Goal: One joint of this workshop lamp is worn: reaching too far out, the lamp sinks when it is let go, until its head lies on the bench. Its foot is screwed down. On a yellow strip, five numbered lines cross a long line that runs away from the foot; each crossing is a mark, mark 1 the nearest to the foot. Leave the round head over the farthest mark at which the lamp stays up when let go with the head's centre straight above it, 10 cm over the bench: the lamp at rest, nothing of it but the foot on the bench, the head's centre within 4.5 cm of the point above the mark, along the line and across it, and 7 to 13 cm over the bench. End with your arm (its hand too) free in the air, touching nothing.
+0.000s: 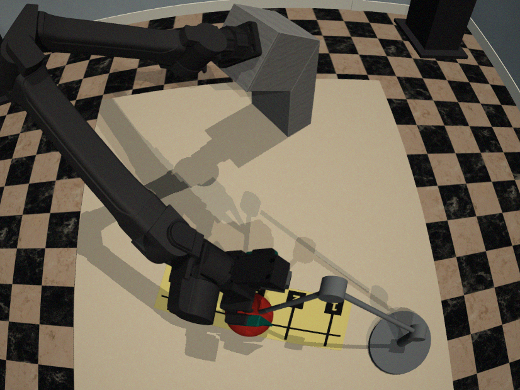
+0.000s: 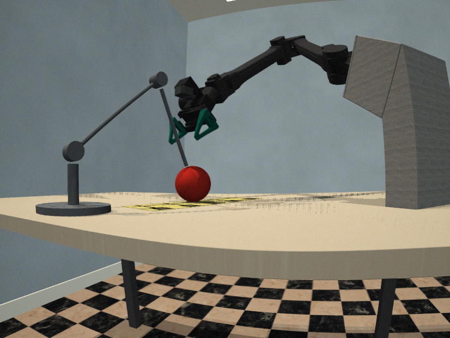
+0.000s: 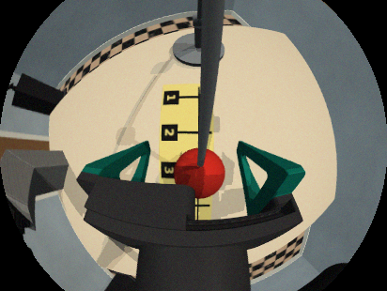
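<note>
The lamp's grey foot [image 1: 398,346] [image 2: 72,208] stands at the strip's near end, and its elbow joint [image 1: 333,287] [image 2: 158,79] is raised. The red round head [image 1: 245,330] [image 2: 192,183] [image 3: 200,173] rests on the bench, on the yellow strip [image 1: 310,323] [image 2: 145,207] [image 3: 184,115], beside the label 3. My gripper [image 2: 184,138] [image 3: 193,145] is open and empty. Its green fingers stand on either side of the lower rod [image 2: 173,125] [image 3: 208,65], a little above the head. Labels 1 and 2 show between head and foot; the farther marks are hidden under my arm in the top view.
The arm is mounted on a tall grey block [image 1: 285,75] [image 2: 410,127] at the back of the bench [image 1: 335,167]. A black stand [image 1: 436,25] is on the floor beyond the bench. The lamp's upper rod slopes from foot to elbow.
</note>
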`<state>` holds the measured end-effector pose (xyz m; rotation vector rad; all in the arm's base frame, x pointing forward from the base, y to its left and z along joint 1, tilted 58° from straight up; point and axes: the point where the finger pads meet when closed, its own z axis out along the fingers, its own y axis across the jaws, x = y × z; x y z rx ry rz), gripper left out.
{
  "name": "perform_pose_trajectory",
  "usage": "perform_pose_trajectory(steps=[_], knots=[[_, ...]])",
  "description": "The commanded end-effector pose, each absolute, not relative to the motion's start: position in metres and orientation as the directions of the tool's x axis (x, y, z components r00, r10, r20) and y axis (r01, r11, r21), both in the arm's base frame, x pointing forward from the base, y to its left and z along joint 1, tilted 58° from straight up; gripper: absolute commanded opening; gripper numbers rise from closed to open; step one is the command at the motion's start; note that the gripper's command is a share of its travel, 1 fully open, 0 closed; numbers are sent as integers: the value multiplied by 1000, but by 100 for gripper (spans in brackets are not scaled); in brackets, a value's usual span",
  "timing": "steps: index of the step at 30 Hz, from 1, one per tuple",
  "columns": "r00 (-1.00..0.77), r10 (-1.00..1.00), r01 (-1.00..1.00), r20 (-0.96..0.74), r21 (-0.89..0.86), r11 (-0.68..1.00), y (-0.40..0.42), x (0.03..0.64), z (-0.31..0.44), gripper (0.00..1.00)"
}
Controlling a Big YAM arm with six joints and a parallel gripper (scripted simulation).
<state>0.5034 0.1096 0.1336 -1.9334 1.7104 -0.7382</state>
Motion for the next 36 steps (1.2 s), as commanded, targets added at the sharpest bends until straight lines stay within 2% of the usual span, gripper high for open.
perform_pose_trajectory(steps=[1,36], knots=[[88,-992,-738,95,-663,-129,109,514,136,100],[88,-991,-738,102,-662,-134,100,525,127,100]])
